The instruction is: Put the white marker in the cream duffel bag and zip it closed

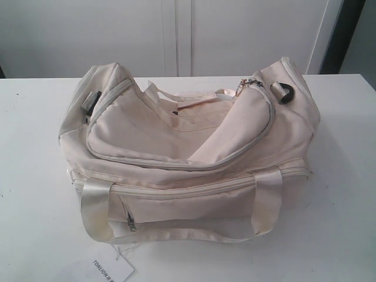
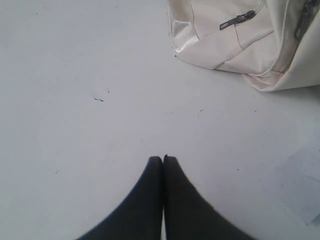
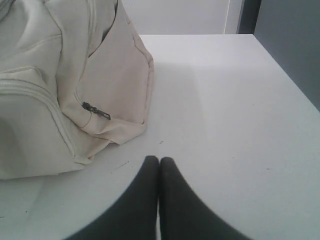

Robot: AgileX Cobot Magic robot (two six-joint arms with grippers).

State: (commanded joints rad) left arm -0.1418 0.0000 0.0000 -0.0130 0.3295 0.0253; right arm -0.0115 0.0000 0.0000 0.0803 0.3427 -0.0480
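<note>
Exterior view: bag [image 1: 176, 147], soft and slumped, centre of tabletop [image 1: 35, 235]; likely light and yielding. Take zip by pull [image 1: 242, 83], bracing the fabric. Marker: not in view. Left gripper [image 2: 163, 158], right gripper [image 3: 159, 159]: pressed together, empty.

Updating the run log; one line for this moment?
cream duffel bag on table; white marker unseen; left gripper shut; right gripper shut

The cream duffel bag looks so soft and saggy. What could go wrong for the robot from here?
The white marker shows in no view, so it may be zipped out, or already inside; I cannot tell. The cream duffel bag sags into folds along its top zipper, which could snag the pull. A white paper tag lies by the bag's front and might be mistaken for the marker.
</note>
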